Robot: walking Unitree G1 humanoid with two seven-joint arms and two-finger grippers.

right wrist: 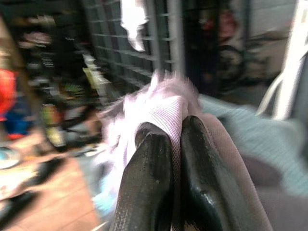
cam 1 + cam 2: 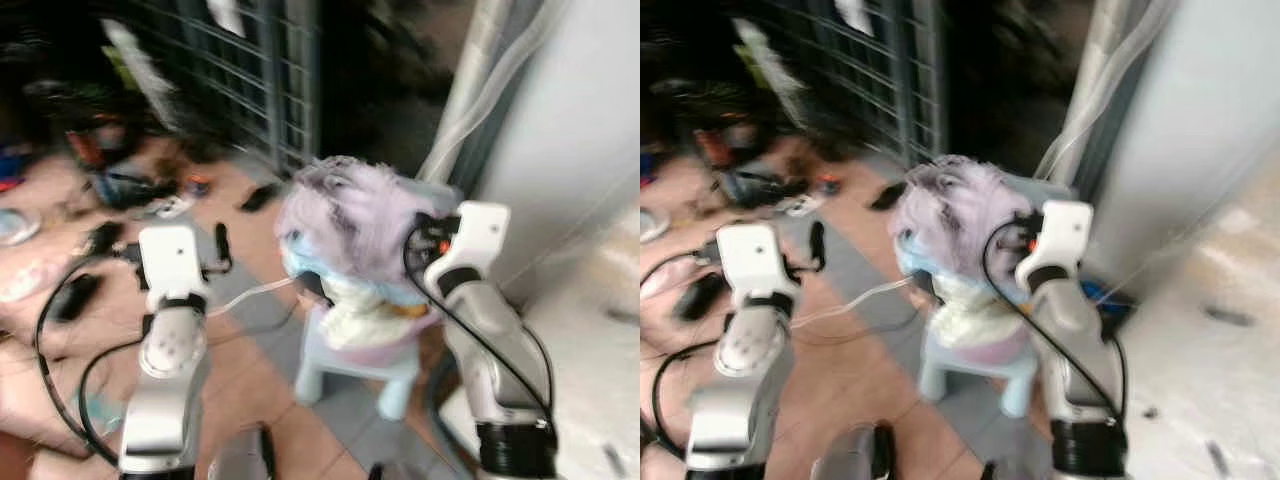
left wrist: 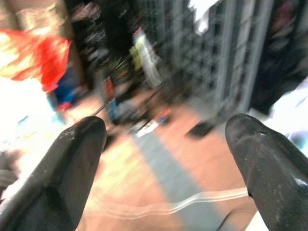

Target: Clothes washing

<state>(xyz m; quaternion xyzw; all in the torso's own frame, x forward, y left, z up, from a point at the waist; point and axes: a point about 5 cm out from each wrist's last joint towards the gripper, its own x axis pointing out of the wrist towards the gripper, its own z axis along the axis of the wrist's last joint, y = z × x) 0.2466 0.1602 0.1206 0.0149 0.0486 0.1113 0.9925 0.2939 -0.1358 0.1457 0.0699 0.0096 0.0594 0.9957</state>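
Nearest in, the right gripper (image 1: 175, 159) has its black fingers pinched tight on a fold of the lilac garment (image 2: 345, 215), which tops the laundry pile right at its tips. That pile sits in a basin on a small pale-blue stool (image 2: 350, 365), just ahead of the right arm. The left gripper (image 3: 168, 159) hangs off to the pile's left, fingers spread wide on nothing. A white hose (image 2: 250, 293) crosses the floor. Further back: scattered shoes, then a metal grille (image 2: 250, 80).

My head cameras look down over both arms at the stool (image 2: 352, 362); each wrist camera looks close along its fingers toward the gate (image 3: 226, 53).
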